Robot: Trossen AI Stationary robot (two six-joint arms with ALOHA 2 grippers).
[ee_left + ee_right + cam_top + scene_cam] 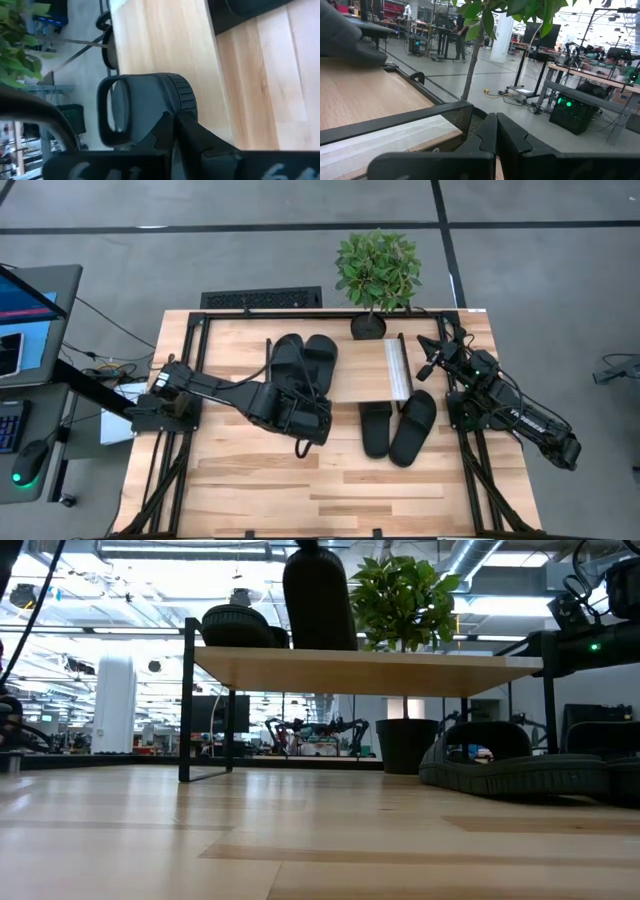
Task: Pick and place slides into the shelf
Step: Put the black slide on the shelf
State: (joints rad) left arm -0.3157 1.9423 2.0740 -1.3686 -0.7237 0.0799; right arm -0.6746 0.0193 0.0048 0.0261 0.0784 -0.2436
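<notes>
The shelf [365, 370] stands at the far middle of the table. One black slide [287, 358] lies flat on the shelf's left part. Beside it, my left gripper [175, 117] is shut on a second slide [320, 358]. In the low view this slide [318, 595] rises steeply over the shelf board [400, 665]. Two more slides [375, 430] [413, 427] rest on the table, the left one's far end under the shelf's near edge, the right one's beside the shelf's right end. My right gripper [496, 125] is shut on nothing, level beside the shelf's right end. My left gripper pinches the slide's sole at its near end [170, 100] between its two fingers. They come from the near-left, slanting downward, along the slide's length. The slide is tipped up steeply, its strap loop [112, 110] ahead of the fingers. I cannot tell whether its lower end touches the board.
A potted plant [378, 275] stands just behind the shelf at the far edge. A black keyboard [262, 299] lies beyond the table's far-left side. Black frame rails [190, 370] [470, 450] run along both sides of the table.
</notes>
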